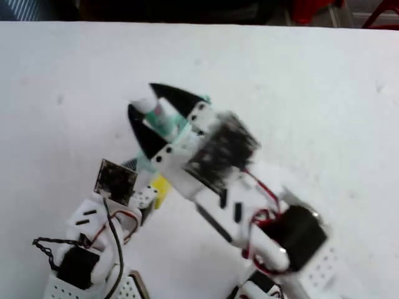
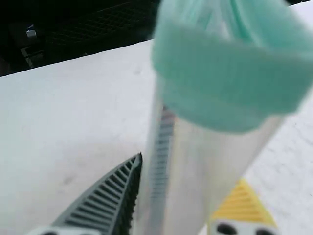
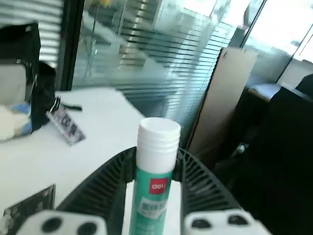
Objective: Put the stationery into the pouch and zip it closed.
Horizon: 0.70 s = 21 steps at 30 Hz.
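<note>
Glue stick (image 1: 159, 118) sat clamped in the black-fingered right end effector (image 1: 141, 97), above the white surface (image 1: 299, 75). At the left wrist, the left end effector (image 2: 190, 171) pinched the translucent pouch (image 2: 230, 83), teal rim outward. At the right wrist, the stick's capped end pointed outward. Insertion seemed to be in hand. The next move would call for lining the stick up with the pouch mouth.

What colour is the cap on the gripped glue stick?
White; the cap shows best in the right wrist view.
</note>
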Tool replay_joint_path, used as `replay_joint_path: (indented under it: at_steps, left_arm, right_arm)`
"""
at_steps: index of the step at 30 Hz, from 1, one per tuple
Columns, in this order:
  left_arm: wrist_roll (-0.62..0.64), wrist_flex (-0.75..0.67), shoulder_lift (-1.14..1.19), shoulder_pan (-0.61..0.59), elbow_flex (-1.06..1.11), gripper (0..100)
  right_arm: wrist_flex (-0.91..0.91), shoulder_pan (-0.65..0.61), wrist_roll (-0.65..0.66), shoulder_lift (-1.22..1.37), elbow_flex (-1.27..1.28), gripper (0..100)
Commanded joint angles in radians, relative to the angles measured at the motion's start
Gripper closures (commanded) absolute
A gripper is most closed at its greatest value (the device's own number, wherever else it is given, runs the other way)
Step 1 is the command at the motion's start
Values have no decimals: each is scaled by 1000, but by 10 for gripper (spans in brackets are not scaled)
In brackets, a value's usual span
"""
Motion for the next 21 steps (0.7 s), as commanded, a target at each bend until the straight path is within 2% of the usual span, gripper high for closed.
replay_joint_path:
  at_steps: [1, 8, 12, 16, 21]
  left_arm:
    - [-9, 6, 5, 12, -14, 782]
    - [21, 5, 5, 8, -15, 779]
    - [89, 5, 5, -62, -34, 760]
    - [91, 5, 5, -88, -38, 751]
    - [91, 5, 5, -97, -37, 751]
  right_arm:
    - [-59, -2, 3, 5, 80, 981]
    - [-208, 21, 3, -88, 328, 981]
    - [-349, 21, 3, -136, 468, 981]
    - [-481, 21, 2, -143, 563, 981]
    - [-484, 48, -68, -150, 598, 981]
